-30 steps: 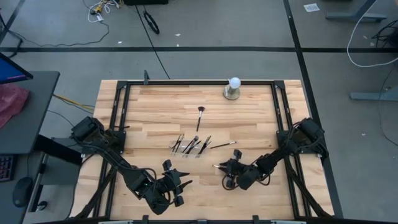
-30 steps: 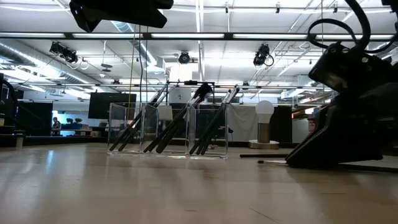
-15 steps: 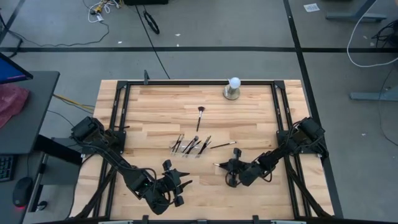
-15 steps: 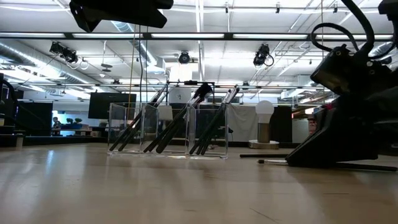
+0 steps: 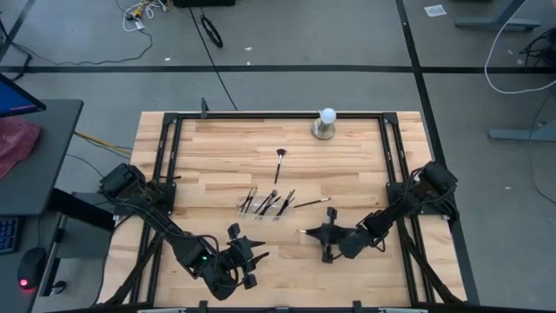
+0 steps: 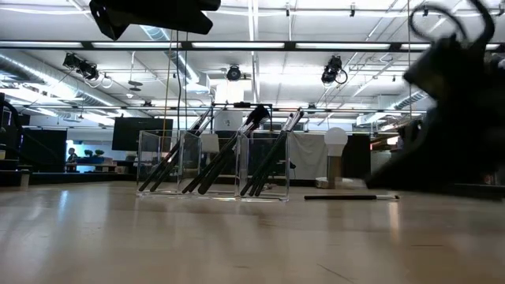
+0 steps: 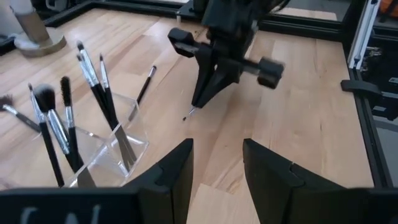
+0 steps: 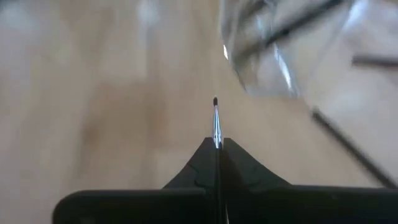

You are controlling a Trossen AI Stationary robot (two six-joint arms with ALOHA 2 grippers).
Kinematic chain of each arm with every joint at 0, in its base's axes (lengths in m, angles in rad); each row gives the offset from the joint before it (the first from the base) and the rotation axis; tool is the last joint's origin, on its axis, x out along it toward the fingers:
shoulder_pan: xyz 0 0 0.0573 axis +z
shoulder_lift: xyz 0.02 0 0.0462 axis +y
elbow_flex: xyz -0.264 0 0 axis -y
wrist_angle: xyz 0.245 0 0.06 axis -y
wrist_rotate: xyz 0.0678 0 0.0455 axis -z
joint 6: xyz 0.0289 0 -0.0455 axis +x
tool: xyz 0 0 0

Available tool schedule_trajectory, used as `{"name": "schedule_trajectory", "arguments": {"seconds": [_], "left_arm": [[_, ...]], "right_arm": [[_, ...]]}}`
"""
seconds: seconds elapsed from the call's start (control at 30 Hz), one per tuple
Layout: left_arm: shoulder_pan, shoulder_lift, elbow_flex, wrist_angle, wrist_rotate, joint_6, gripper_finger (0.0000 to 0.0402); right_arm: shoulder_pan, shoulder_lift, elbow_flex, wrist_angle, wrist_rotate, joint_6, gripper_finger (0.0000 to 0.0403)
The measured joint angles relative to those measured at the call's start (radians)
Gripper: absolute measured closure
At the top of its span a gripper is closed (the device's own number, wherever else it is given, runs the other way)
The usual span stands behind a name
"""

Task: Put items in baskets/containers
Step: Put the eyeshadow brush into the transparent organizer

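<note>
a wooden worktop (image 5: 217,156) inside a black frame, seen from above, with two dark robot arms reaching in from the left and right sides.

the right end effector (image 5: 323,235) sits low over the worktop, right of centre and nearer the front edge than the clear tray. its two fingers are pressed together on a thin makeup brush (image 8: 216,121); in the right wrist view the brush sticks straight out from between the closed fingertips, its small dark tip leading. in the left wrist view the same brush points down and its tip is at, or just above, the wood.

the left end effector (image 5: 244,257) is near the front edge, left of centre, well apart from the tray. its fingers (image 7: 171,171) stand parted with bare wood between them, holding nothing.

the clear tray (image 5: 265,206) stands around the middle of the worktop. it is divided into compartments, and several dark-handled brushes (image 6: 213,158) lean inside it at a slant, heads up.

a loose brush (image 5: 311,203) lies flat on the wood just right of the tray. another brush (image 5: 280,163) lies farther back, towards the far side, apart from the tray.

a white ball on a round metal base (image 5: 325,123) stands at the far edge.
</note>
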Motion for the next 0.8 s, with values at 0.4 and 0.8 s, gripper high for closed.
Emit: {"name": "schedule_trajectory", "arguments": {"seconds": [0.4,0.8], "left_arm": [[0.045,0.164,0.0,0.433,-0.027,0.347,0.0262],[0.129,0.168,0.0,0.846,0.212,0.614,0.0215]], "right_arm": [[0.055,-0.032,0.005,0.667,-0.075,-0.376,0.0398],[0.061,-0.034,0.061,0.763,-0.267,-0.464,0.0394]]}}
